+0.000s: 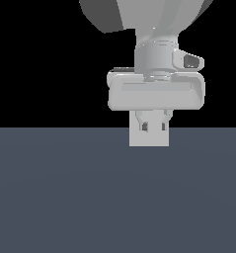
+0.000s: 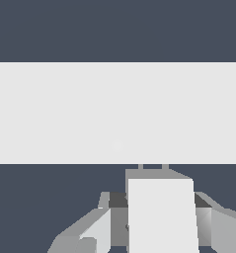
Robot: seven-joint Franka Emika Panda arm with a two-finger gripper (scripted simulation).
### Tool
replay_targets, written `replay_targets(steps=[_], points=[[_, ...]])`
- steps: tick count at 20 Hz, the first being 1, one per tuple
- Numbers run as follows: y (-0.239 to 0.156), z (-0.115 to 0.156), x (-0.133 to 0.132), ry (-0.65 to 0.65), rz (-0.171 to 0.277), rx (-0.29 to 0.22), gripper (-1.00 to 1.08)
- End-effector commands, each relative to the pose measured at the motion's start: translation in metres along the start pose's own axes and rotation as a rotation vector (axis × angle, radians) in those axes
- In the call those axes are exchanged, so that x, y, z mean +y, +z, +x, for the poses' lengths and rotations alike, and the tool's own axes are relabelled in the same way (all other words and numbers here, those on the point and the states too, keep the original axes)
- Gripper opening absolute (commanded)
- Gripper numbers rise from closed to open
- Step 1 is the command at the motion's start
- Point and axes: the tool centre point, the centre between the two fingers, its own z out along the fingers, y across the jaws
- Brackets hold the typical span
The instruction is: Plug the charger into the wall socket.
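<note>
A white gripper [image 1: 153,126] hangs from above at the middle of the exterior view, over a flat dark grey floor [image 1: 65,197] under a black background. Below its wide body, its two short fingers [image 1: 141,122] sit against a pale block that fills the space beneath them; this view cannot separate charger from socket, and no prongs or holes show. The wrist view tells more: the charger [image 2: 162,212], an off-white block, is pinched between the jaws, a finger [image 2: 97,227] on each side. Its long axis runs straight away from the camera, and two short grey prongs [image 2: 140,166] on its far end point at the socket [image 2: 50,113], a broad light-grey panel, reaching its near edge. The socket's holes cannot be made out.
</note>
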Motion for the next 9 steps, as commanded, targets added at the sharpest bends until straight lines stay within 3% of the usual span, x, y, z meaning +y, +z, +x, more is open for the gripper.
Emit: replay_targets(steps=[1, 9], points=[[0.0009, 0.0069, 0.0001, 0.0, 0.0, 0.0, -1.0], [0.0016, 0.0123, -0.0001, -0.001, 0.0, 0.0, -1.0]])
